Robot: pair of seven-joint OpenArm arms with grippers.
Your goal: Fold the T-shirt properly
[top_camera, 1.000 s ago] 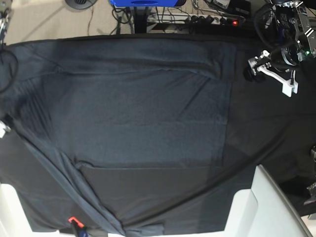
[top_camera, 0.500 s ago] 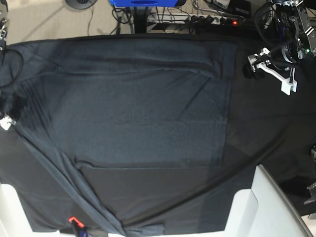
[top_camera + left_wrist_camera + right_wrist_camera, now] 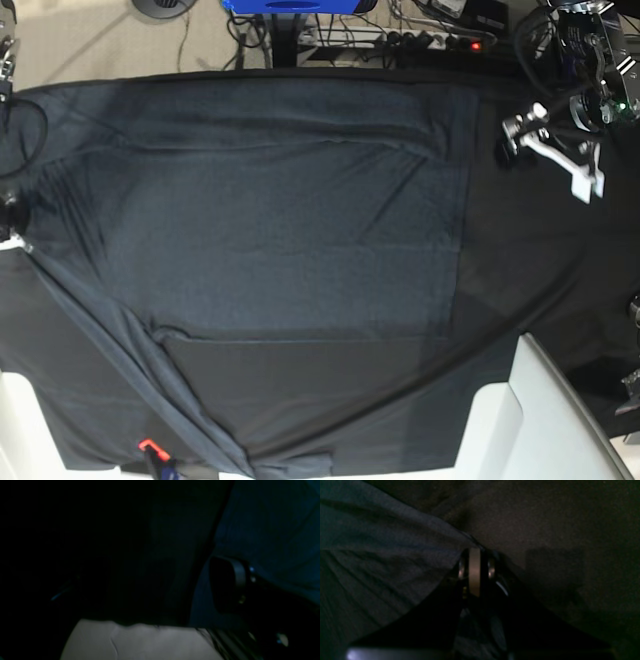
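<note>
The charcoal-grey T-shirt (image 3: 280, 220) lies spread over most of the black table cloth (image 3: 540, 260). My right gripper (image 3: 11, 228) sits at the shirt's left edge in the base view. In the right wrist view its fingertips (image 3: 474, 555) are pressed together, shut on a raised fold of the T-shirt (image 3: 382, 555). My left gripper (image 3: 548, 160) hovers over the black cloth just right of the shirt's far right corner. It stands open with nothing between its fingers. The left wrist view is very dark; one finger (image 3: 227, 582) shows beside the shirt's edge (image 3: 275, 530).
White furniture parts (image 3: 540, 400) rise at the near right and near left corners (image 3: 20, 420). A small orange-red clip (image 3: 147, 445) lies at the front edge. Cables and a power strip (image 3: 430, 40) lie on the floor beyond the table's far edge.
My right gripper has shut on the shirt's left edge and moved a little toward the far side. The cloth there has bunched slightly. The left gripper has barely shifted.
</note>
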